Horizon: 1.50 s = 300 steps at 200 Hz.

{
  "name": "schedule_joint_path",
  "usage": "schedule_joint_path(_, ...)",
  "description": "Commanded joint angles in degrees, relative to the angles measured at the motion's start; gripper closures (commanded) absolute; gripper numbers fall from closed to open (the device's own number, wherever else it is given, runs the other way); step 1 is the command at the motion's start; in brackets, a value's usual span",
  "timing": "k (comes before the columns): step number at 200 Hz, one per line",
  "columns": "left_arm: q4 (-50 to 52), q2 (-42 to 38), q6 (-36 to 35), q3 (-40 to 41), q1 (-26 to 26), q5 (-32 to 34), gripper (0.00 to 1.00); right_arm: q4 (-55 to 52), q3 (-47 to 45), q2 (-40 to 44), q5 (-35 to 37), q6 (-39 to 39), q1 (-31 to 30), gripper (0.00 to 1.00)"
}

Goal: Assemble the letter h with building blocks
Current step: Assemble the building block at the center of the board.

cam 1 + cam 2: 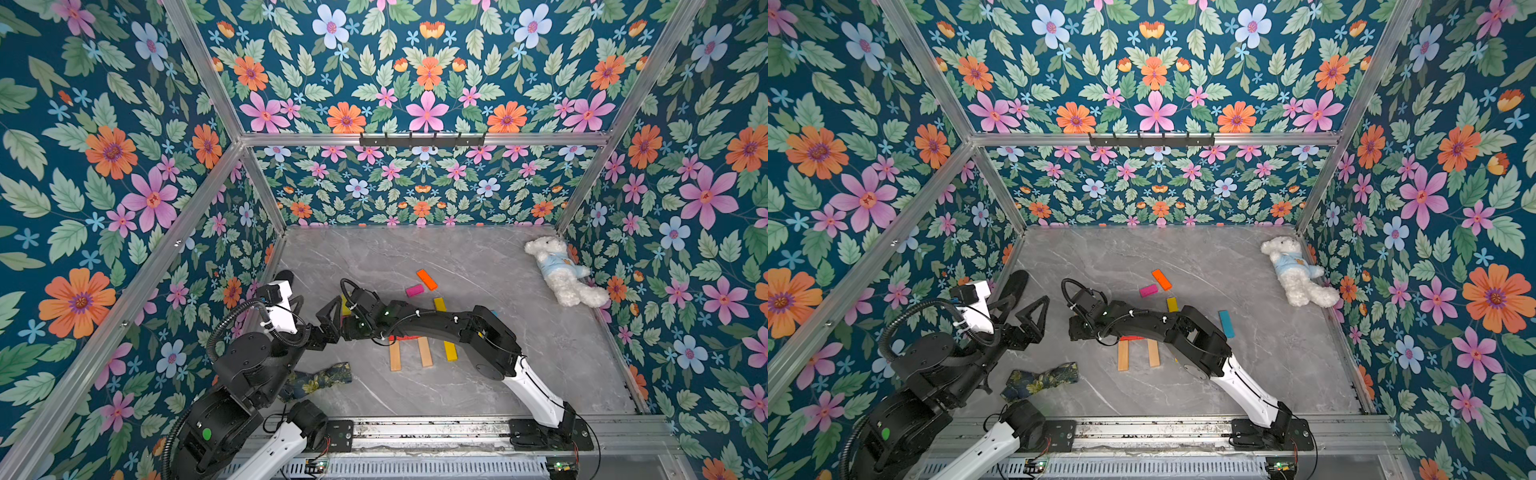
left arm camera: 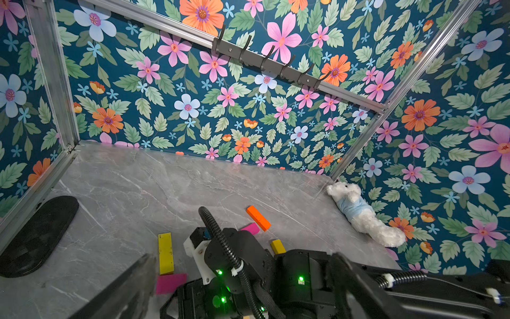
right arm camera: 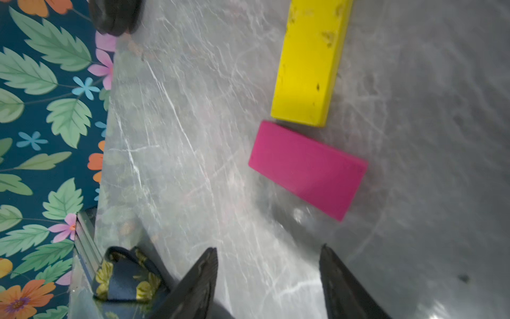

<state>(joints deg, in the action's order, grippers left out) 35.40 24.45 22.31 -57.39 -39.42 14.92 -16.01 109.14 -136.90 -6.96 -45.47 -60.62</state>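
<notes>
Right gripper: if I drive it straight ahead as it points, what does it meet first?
Most likely the magenta block, lying flat just ahead of the open right gripper; the yellow block lies beyond it. The gripper's height above the table is unclear.

Flat magenta block [image 3: 307,169] lies askew, seemingly touching long yellow block [image 3: 310,60].

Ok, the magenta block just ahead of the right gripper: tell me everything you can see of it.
The magenta block is a short, flat rectangular bar, painted an even matt pink, with crisp edges and no marks that show. It lies flat on the marble table, skewed to the long yellow block, whose end sits at one of its corners; whether they touch I cannot tell. The right gripper hangs open just short of it, apart from it and holding nothing.
</notes>
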Motion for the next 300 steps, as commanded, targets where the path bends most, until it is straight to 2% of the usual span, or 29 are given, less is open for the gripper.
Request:
schedule_joint_path(1,-0.50,0.07,-0.92,-0.19,0.04,0.94,0.01,-0.08,1.78,-1.44,0.06,-1.54,0.05,0.39)
schedule_joint_path(126,-0.02,-0.11,-1.28,0.17,0.04,1.84,0.01,-0.60,5.03,-3.78,-0.31,-2.00,1.19,0.38)
schedule_joint_path(142,0.09,-0.17,-1.15,0.08,0.04,1.65,0.01,0.12,3.05,-1.26,-0.21,-1.50,1.06,0.37)
schedule_joint_path(166,0.02,-0.37,-0.95,0.06,0.04,0.89,0.01,1.78,-4.46,7.73,3.26,1.29,1.59,0.36)
schedule_joint_path(200,-0.68,-0.49,-0.93,1.54,0.04,0.86,0.01,-8.77,-10.74,16.96,7.44,8.84,7.79,0.36)
schedule_joint_path(217,-0.77,-0.48,-0.86,2.19,0.04,0.81,0.01,-15.75,-12.33,19.32,10.41,12.35,12.23,0.34)
schedule_joint_path(228,-0.77,-0.51,-0.85,2.43,0.04,1.10,0.01,-16.41,-14.46,20.74,11.44,15.91,15.14,0.33)
schedule_joint_path(248,-0.92,-0.44,-0.63,2.80,0.04,1.66,0.00,-20.26,-13.38,19.38,13.62,21.53,18.78,0.30)
schedule_joint_path(274,-1.11,0.07,-0.20,3.41,0.09,2.06,0.01,-23.60,-9.34,15.17,14.15,24.60,21.18,0.28)
schedule_joint_path(300,-1.38,0.31,0.85,4.20,0.04,2.64,0.01,-21.66,-8.98,13.27,9.00,25.76,23.54,0.25)
